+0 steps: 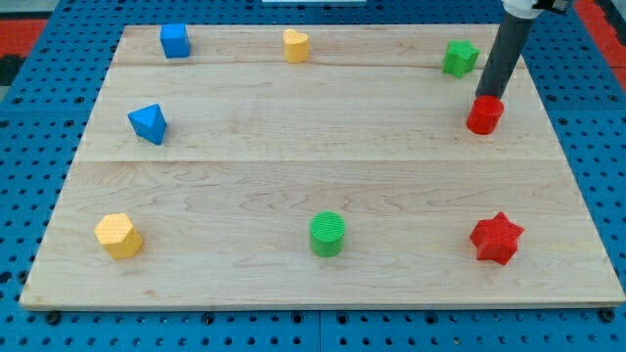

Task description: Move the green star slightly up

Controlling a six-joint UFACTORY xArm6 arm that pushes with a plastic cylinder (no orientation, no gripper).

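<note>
The green star (460, 58) lies near the top right corner of the wooden board (293, 156). My dark rod comes down from the view's top right, and my tip (487, 99) stands just below and to the right of the green star, apart from it. The tip's end is just behind the red cylinder (484, 116), low over the table.
A blue cube (175, 41) and a yellow heart (295, 45) lie along the top. A blue triangle (148, 123) is at the left. A yellow hexagon (118, 236), a green cylinder (328, 234) and a red star (496, 238) lie along the bottom.
</note>
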